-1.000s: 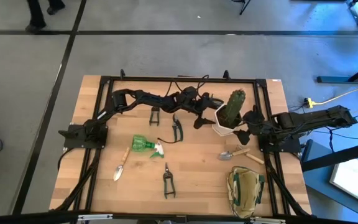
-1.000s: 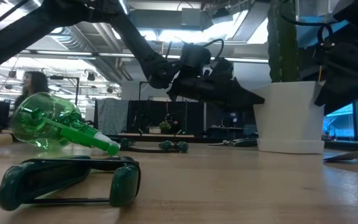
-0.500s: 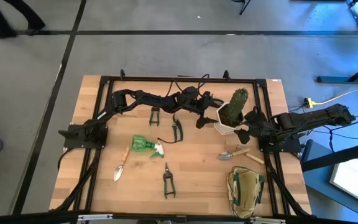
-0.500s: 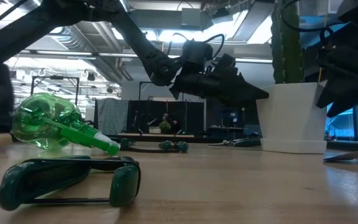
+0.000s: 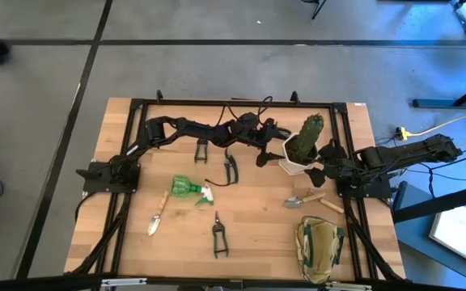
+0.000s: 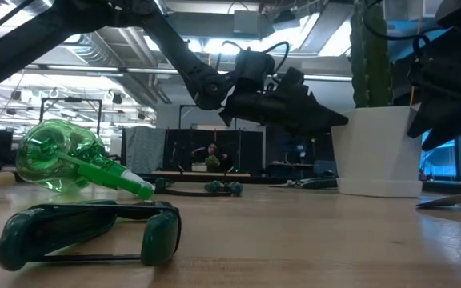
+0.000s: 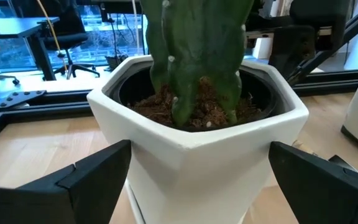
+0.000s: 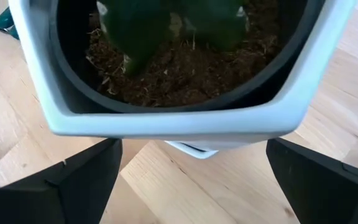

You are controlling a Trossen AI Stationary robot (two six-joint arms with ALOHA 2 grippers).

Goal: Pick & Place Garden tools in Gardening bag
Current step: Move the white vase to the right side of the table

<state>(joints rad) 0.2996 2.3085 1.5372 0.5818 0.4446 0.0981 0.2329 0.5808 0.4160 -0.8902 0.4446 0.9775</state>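
On the wooden table there were three dark-green-handled pruning shears (image 5: pixel 201 149), (image 5: pixel 230 167), (image 5: pixel 219 237), two silver trowels with wooden handles (image 5: pixel 157 215), (image 5: pixel 306 198), and one green plastic spray bottle (image 5: pixel 191 189). One olive-khaki fabric gardening bag (image 5: pixel 319 247) and one tall green cactus in a white hexagonal pot (image 5: pixel 302 144) were also counted. Two dark robot arms were present, one per side.

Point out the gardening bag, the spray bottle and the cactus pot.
gardening bag (image 5: pixel 319 249), high view, middle of its fabric.
spray bottle (image 5: pixel 186 187), high view, green body.
cactus pot (image 7: pixel 197 149), left wrist view, white front wall.
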